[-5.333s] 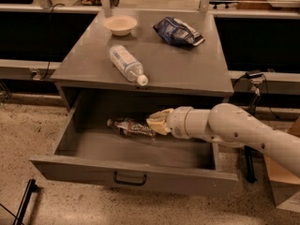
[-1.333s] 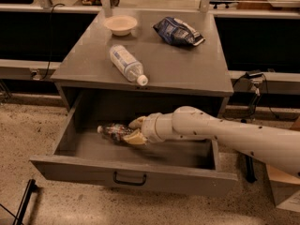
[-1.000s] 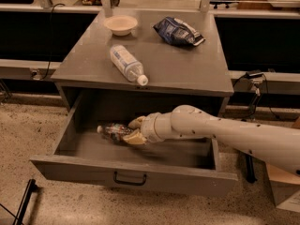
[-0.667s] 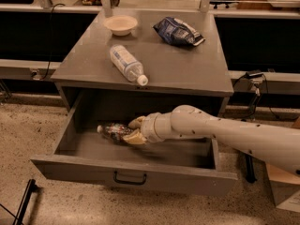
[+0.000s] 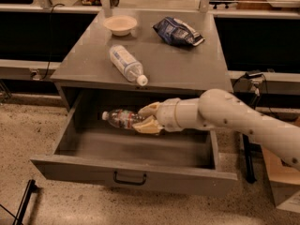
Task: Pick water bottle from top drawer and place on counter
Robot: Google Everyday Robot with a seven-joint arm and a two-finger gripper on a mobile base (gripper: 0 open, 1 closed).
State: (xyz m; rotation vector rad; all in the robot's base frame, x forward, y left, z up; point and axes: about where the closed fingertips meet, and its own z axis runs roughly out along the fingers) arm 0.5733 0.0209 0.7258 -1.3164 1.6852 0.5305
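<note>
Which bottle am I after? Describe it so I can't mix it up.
Find the grey cabinet's open top drawer. Inside is the water bottle, white cap pointing left, the gripper clamped on its base end. It is clear with a red-and-white label, unlike the longer bottle with white-and-blue label on the counter.

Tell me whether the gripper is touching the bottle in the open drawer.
Touching. The camera view shows the gripper inside the top drawer, its fingers pressed on both sides of the water bottle.
</note>
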